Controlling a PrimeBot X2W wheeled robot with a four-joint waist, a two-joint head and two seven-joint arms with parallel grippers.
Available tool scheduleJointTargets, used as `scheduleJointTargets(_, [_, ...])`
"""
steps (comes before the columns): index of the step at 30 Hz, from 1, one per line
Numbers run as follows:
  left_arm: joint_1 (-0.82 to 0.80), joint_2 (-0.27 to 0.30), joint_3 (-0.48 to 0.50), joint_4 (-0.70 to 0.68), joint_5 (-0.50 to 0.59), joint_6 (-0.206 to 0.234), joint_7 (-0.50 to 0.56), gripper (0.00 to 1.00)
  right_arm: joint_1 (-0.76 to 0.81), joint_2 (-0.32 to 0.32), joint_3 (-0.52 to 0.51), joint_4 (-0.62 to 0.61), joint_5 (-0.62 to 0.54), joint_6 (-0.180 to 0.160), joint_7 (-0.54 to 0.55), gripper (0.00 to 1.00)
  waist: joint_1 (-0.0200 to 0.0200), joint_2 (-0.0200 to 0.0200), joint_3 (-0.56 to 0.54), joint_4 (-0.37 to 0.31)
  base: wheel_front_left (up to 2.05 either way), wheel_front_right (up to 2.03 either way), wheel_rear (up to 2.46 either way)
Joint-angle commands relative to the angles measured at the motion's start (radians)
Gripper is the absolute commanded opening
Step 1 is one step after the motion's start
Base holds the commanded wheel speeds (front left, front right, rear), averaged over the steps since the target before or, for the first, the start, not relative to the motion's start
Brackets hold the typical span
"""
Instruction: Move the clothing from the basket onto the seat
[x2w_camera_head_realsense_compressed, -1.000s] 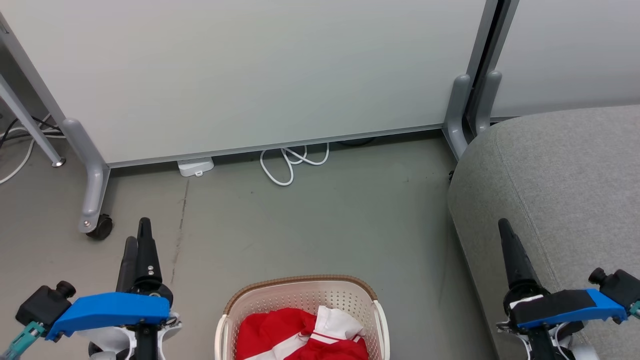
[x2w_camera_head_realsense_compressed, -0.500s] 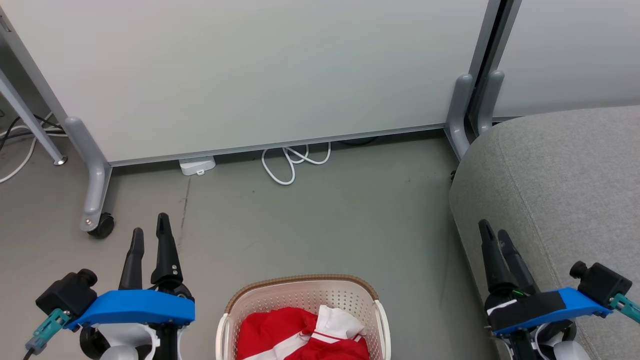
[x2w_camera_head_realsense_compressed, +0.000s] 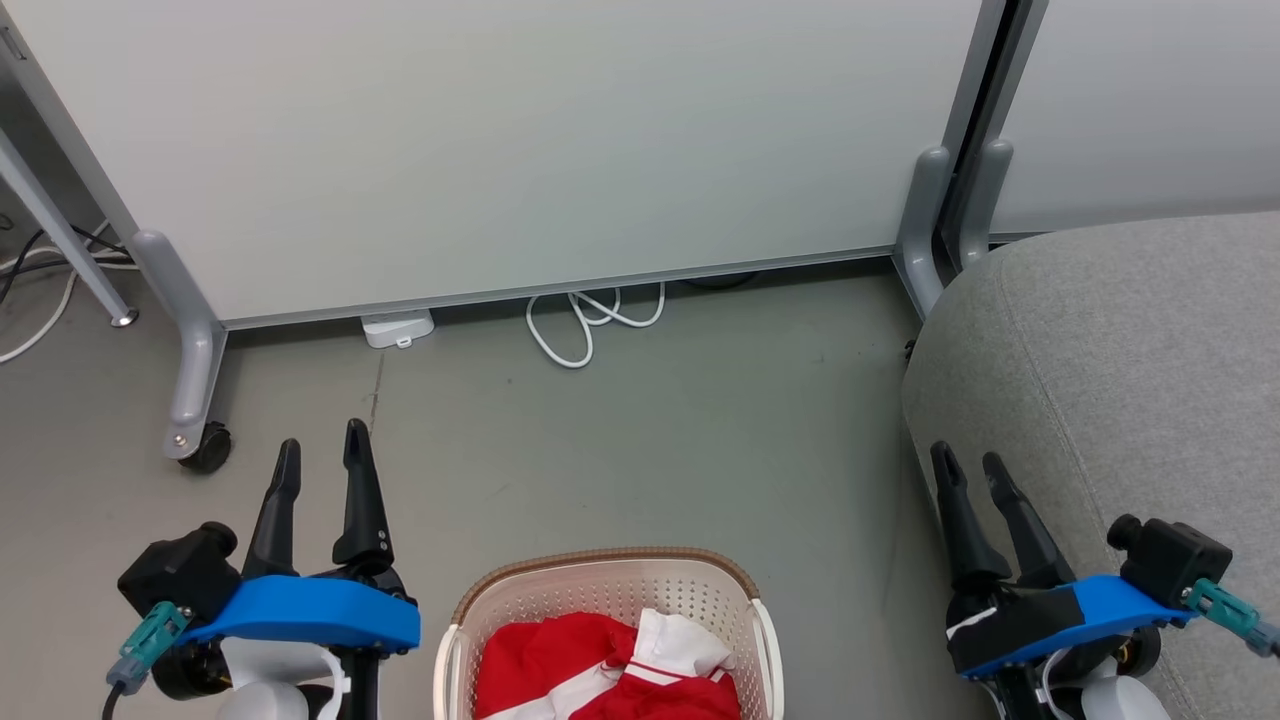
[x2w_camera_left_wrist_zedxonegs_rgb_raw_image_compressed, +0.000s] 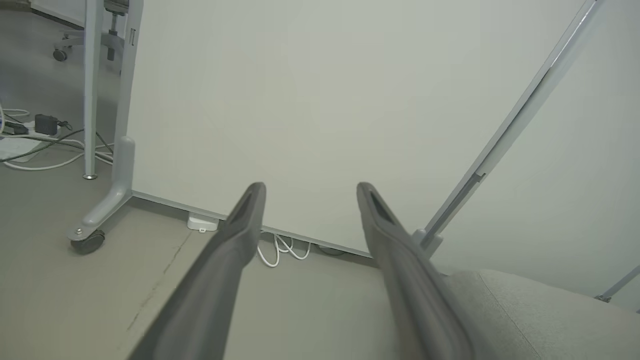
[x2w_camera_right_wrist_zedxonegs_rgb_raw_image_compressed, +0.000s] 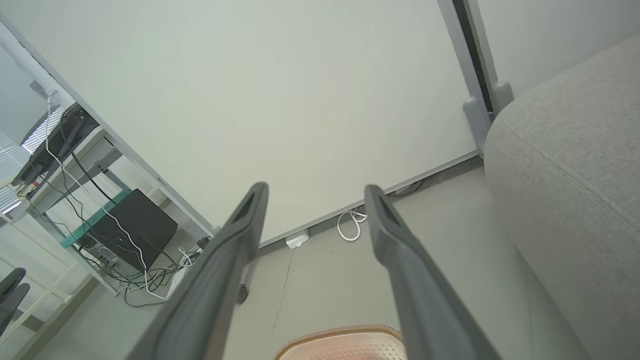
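Lower left: left gripper (x2w_camera_head_realsense_compressed: 321, 438) fingers spread wide, nothing held, above the floor (x2w_camera_head_realsense_compressed: 650, 440). Bottom centre: basket (x2w_camera_head_realsense_compressed: 600, 556) on floor, red-and-white clothing (x2w_camera_head_realsense_compressed: 560, 665) bunched inside. Lower right: right gripper (x2w_camera_head_realsense_compressed: 965, 453) spread wide, empty, at edge of grey seat (x2w_camera_head_realsense_compressed: 1130, 340).

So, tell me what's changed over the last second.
Both arms came inward toward the basket: the left gripper to the right, the right gripper to the left, wrists turning, jaws open. Nothing grasped or released. The clothing stays in the basket; the seat is unchanged.
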Motion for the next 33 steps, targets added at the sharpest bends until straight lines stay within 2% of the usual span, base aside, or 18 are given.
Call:
scheduleJointTargets(1, [-0.024,0.009,-0.008,-0.009,0.034,0.006,-0.011,1.00,-0.022,-0.007,0.005,-0.006,-0.030,0.002,-0.012,1.00,-0.0001,0.0000,0.001,0.000,0.00,0.00,0.00])
scheduleJointTargets(20, [-0.031,0.027,-0.064,0.002,0.215,0.017,-0.057,1.00,-0.028,-0.008,0.030,0.006,-0.222,0.002,-0.057,1.00,-0.0001,0.0000,0.003,0.007,0.00,0.00,0.00])
scheduleJointTargets(33, [-0.035,0.025,-0.083,0.018,0.314,-0.008,-0.085,1.00,-0.031,-0.009,0.034,0.016,-0.331,0.002,-0.086,1.00,-0.0001,0.0000,0.004,0.010,0.00,0.00,0.00])
